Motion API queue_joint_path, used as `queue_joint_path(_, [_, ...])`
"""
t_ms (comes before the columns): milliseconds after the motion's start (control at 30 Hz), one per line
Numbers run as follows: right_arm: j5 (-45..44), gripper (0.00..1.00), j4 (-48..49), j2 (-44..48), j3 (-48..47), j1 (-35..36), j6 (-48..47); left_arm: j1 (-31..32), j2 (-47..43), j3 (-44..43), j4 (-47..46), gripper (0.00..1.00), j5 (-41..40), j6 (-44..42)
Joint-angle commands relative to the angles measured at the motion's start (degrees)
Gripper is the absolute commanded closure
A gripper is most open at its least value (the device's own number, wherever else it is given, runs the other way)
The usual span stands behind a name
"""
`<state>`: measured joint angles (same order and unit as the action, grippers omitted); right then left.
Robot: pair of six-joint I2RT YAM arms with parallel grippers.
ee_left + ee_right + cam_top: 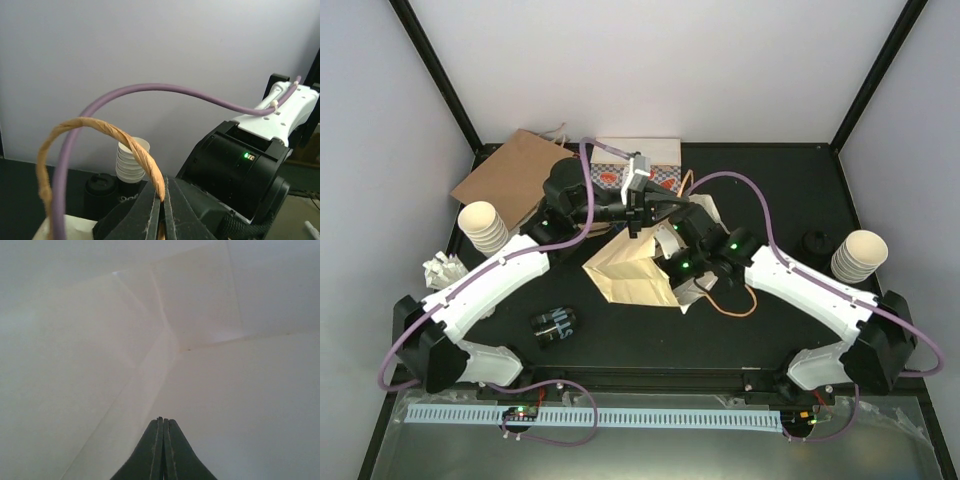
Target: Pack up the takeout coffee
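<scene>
A cup with a round black lid [817, 243] stands upright at the right, beside a stack of lidless cream cups [860, 255]. In the left wrist view this cup [100, 190] looks dark-bodied. A cream paper bag [625, 270] lies mid-table. My left gripper [163, 192] is shut on the bag's twisted tan paper handle [100, 127] and holds it up. My right gripper [163, 419] is shut with nothing between the jaws, and is inside the bag, with only white bag wall [200, 365] around it. Its fingers are hidden in the top view.
A dark cylindrical cup-like object [555, 323] lies on its side at the front left. A brown bag [510, 170] and a second cup stack [485, 225] are back left, beside crumpled white paper [442, 268]. A patterned box [635, 165] sits at the back centre. The bag's other handle [740, 300] lies loose.
</scene>
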<state>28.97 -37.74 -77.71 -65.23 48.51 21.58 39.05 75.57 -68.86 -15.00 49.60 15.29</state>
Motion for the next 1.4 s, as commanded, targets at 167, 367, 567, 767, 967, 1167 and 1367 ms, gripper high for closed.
queue_joint_path(167, [-5.98, 0.99, -3.8, -5.32, 1.44, 0.12, 2.93, 0.79, 2.71, -1.76, -2.04, 0.98, 0.71, -2.66])
queue_joint_path(367, [-9.91, 0.99, -8.53, -6.02, 3.51, 0.14, -0.23, 0.33, 0.21, -3.69, 3.67, 0.99, -5.78, -10.73])
queue_joint_path(567, [-21.14, 0.99, -14.47, -4.65, 1.44, 0.12, -0.62, -0.34, -1.81, -3.97, 7.78, 0.99, -9.69, -15.46])
queue_joint_path(767, [-33.51, 0.99, -22.44, -5.53, -2.6, 0.03, -1.1, -0.93, -4.29, -3.57, 10.56, 0.99, -14.07, -16.33])
queue_joint_path(967, [-48.85, 0.99, -30.27, -6.27, -9.45, -0.11, -0.46, -1.79, -5.06, -1.68, 10.07, 0.98, -17.42, -12.32])
queue_joint_path(1167, [-58.02, 0.96, -36.24, -8.5, -15.87, -0.82, -0.91, -2.56, -4.2, 3.3, 4.2, 0.99, -20.08, -3.49])
queue_joint_path(1367, [-56.84, 0.94, -33.41, -10.27, -18.39, -1.13, -2.27, -3.31, -0.66, 6.33, 1.09, 0.98, -20.33, 1.34])
